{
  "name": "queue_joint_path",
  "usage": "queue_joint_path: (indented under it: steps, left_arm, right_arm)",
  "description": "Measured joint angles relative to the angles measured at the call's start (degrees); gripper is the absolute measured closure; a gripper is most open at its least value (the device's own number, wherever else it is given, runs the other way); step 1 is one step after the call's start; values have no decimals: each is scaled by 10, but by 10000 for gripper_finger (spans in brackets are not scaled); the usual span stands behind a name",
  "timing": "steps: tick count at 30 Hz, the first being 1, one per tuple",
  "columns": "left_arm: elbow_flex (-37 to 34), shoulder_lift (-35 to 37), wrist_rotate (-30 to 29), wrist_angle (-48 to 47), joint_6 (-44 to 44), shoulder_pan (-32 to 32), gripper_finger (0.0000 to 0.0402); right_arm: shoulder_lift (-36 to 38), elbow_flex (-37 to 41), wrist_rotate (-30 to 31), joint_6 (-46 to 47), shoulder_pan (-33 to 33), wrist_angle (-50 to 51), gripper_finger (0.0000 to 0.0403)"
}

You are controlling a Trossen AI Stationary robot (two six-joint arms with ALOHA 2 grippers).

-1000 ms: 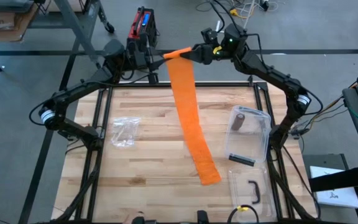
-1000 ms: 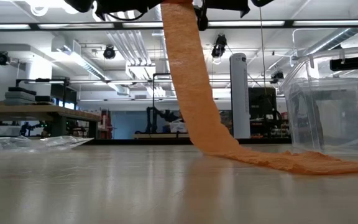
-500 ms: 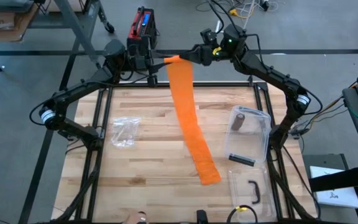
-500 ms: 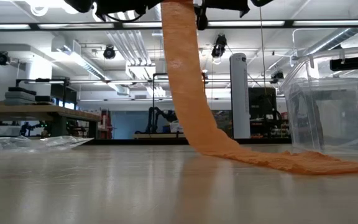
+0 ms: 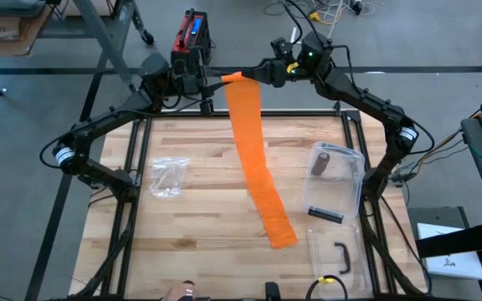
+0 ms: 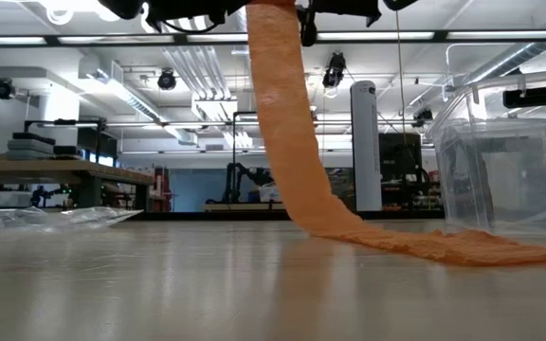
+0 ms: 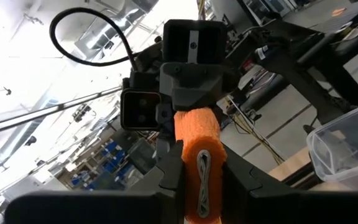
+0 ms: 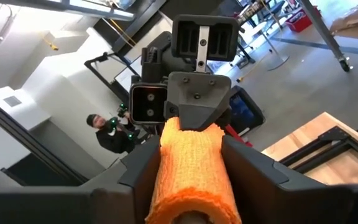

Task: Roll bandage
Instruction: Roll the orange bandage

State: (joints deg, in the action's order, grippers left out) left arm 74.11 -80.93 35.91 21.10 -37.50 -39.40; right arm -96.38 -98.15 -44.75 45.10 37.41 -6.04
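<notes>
A: Where was the bandage (image 5: pixel 256 159)?
B: Top end was a small roll held up in the air at the far edge of the bench (image 5: pixel 199 226), betw. both grippers. The rest hung down as a long orange strip and trailed across the bench toward the near side, tail end lying flat nr the clear container (image 5: pixel 335 182).

A: Gripper states?
B: Left gripper (image 5: pixel 210 81) was clamped on the roll, fingers (image 7: pixel 170 175) tight on both sides per its wrist view. Right gripper (image 5: pixel 258 73) faced it from the other side, fingers (image 8: pixel 140 167) flanking the roll and pressed against it, so gripping the bandage too.

A: Anything else around, or in the way?
B: Crumpled clear plastic bag (image 5: pixel 166 176) on the left part of the bench, well apart from the strip. Container on the right held a brown roll (image 5: pixel 322 162) and had a dark bar on its near rim. Clear lid (image 5: pixel 335 254) with a black handle lay nearer the front edge. Red-black device (image 5: pixel 192 36) on the floor behind. A person (image 8: pixel 112 133) showed far off in the right wrist view. Nothing lay on the strip.
</notes>
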Motion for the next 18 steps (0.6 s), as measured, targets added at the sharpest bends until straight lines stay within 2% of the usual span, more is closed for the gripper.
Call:
queue_joint_path:
  steps: [11,15,18]
  left_arm:
    - [0,1,-10,5,-6,0,352]
    - [0,1,-9,5,-8,0,352]
    - [0,1,-9,5,-8,0,352]
  right_arm:
    - [0,0,-9,-7,0,3,172]
    - [0,0,-8,-9,0,2,168]
    - [0,0,-8,-9,0,2,181]
